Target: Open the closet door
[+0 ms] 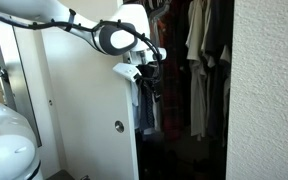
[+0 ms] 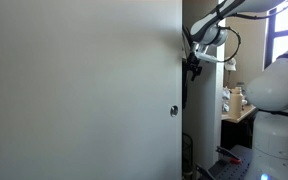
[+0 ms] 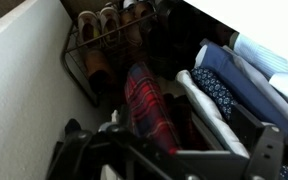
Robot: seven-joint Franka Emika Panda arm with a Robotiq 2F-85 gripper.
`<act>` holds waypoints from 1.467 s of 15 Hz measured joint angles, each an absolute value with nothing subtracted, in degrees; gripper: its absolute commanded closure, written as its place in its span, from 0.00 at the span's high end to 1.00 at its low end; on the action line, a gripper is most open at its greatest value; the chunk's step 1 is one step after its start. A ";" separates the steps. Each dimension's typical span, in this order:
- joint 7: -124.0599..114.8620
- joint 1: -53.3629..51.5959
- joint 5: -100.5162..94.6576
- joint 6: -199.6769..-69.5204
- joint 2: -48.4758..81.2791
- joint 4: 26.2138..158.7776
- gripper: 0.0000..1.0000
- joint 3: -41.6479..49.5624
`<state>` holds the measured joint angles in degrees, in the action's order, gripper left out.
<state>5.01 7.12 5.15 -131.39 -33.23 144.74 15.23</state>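
The closet door (image 1: 94,120) is a tall plain white panel with a small round silvery pull (image 1: 118,126). It fills the left of an exterior view (image 2: 84,90), with the pull (image 2: 173,111) near its edge. The door is slid partly aside and the dark closet opening shows hanging clothes (image 1: 199,50). My gripper (image 1: 144,78) is at the door's free edge at upper height, just inside the opening, and shows there in both exterior views (image 2: 192,66). In the wrist view its dark fingers (image 3: 166,145) are spread apart with nothing held; the door's white face (image 3: 24,90) lies to the upper right.
A rough textured white wall (image 1: 269,90) bounds the opening on the far side. A mirrored panel (image 1: 19,70) stands beside the door. Inside the closet are a shoe rack (image 3: 104,45), a red plaid garment (image 3: 144,100) and blue shirts (image 3: 234,80). The robot's base stands nearby.
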 measured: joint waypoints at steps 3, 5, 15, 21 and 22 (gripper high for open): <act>9.27 4.69 9.50 -132.44 -30.83 143.17 1.00 16.39; 12.41 2.54 14.47 -131.58 -29.27 142.14 1.00 17.97; 17.33 -0.40 29.63 -111.88 -24.00 136.26 1.00 19.95; 16.95 0.23 29.57 -111.53 -23.86 136.13 1.00 13.65; 16.54 0.20 29.56 -111.55 -23.90 136.16 1.00 12.36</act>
<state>16.54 0.20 29.56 -111.55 -23.90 136.16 12.36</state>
